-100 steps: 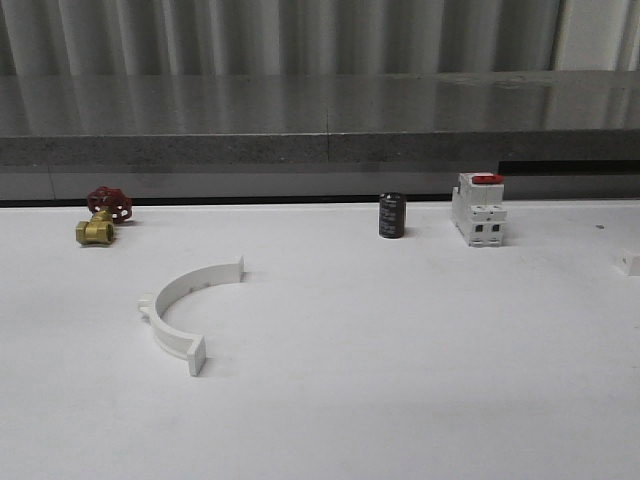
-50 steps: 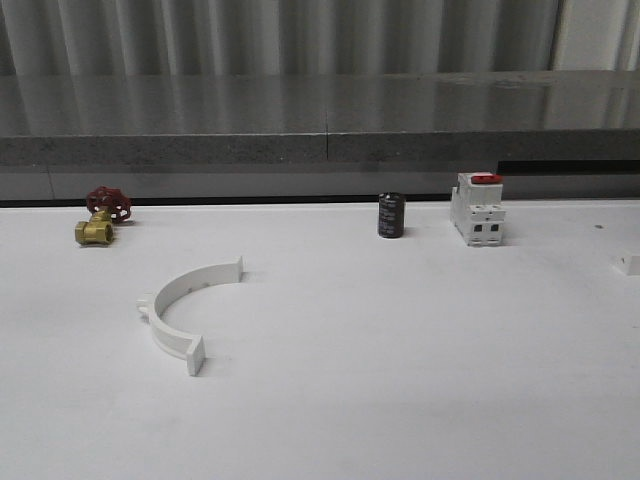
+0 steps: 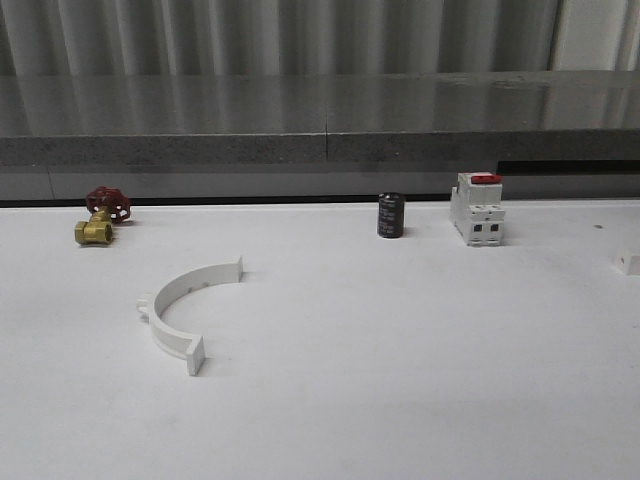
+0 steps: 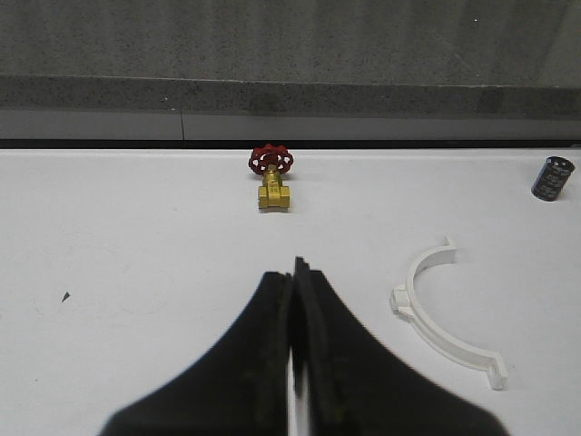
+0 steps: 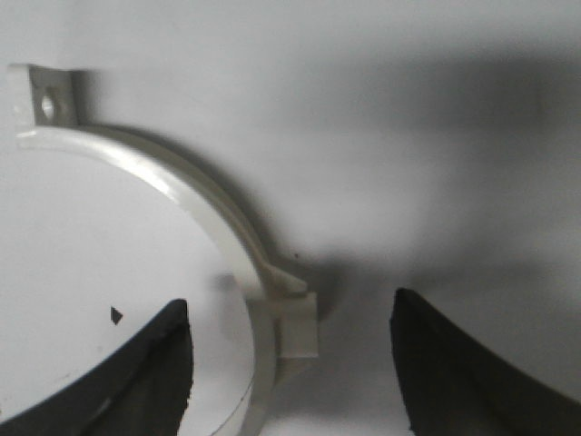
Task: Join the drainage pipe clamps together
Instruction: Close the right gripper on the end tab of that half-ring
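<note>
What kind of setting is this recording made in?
Probably a lab or workshop bench: a plain white table with loose hardware on it, namely a brass valve, a breaker and a white pipe clamp half, before a grey ledge.

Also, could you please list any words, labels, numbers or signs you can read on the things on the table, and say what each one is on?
No text can be read.
Black cylinder: pale marks, too blurred to read.
White breaker: no legible marking.
Brass valve and both clamp halves: no lettering visible.
</note>
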Robot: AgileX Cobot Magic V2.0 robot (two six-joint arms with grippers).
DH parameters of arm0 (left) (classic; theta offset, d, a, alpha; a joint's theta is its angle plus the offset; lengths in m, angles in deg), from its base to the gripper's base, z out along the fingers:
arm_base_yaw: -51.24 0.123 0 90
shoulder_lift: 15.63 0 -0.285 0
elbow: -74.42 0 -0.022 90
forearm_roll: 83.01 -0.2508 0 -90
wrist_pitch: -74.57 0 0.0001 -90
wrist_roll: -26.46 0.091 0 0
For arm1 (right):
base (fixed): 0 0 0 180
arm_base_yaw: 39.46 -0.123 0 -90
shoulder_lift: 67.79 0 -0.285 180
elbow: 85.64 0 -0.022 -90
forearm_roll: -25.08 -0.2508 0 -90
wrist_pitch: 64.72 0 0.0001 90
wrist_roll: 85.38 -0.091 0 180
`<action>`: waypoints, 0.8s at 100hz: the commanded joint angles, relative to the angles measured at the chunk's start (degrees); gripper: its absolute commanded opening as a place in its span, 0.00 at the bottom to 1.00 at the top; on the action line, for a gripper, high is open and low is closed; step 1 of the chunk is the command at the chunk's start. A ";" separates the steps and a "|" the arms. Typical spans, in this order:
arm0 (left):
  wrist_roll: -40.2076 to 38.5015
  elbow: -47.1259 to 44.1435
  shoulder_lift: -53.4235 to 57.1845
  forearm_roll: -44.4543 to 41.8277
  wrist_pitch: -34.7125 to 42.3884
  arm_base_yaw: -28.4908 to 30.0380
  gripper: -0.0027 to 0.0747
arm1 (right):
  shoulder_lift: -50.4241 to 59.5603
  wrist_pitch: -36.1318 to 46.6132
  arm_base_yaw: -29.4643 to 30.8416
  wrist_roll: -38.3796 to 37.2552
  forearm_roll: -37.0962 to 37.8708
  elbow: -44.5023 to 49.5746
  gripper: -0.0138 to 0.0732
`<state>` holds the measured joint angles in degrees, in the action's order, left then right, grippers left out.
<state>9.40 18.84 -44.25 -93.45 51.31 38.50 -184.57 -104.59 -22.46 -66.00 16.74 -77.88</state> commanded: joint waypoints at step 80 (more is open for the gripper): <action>0.01 1.66 -0.22 -0.66 4.21 0.24 0.01 | 1.25 -6.68 -0.32 0.51 -2.35 -3.54 0.21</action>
<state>9.40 18.84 -44.25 -93.80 51.31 38.50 -186.71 -110.18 -22.46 -65.73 16.25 -79.57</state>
